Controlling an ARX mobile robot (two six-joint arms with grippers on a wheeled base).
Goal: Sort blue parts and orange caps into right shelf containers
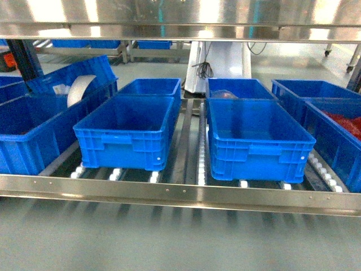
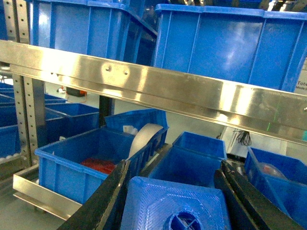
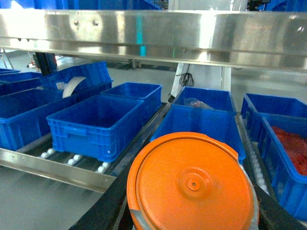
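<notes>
An orange cap (image 3: pixel 192 184) fills the right wrist view, clamped in the right tool (image 3: pixel 192 211); the left tool (image 2: pixel 175 206) grips a blue part (image 2: pixel 175 206). Both are carried toward the shelf. Next, each must be lowered into a right shelf container (image 1: pixel 256 138).

Free room: open-topped crates centre-left (image 1: pixel 128 130) and centre-right (image 1: pixel 256 138) of the head view, a narrow roller gap (image 1: pixel 194 141) between them. Obstacles: steel beam (image 1: pixel 180 25) across the top edge, low above the crates; front rail (image 1: pixel 169 195) across the lower frame; further crates crowding far left (image 1: pixel 31 132) and far right (image 1: pixel 338 141).
</notes>
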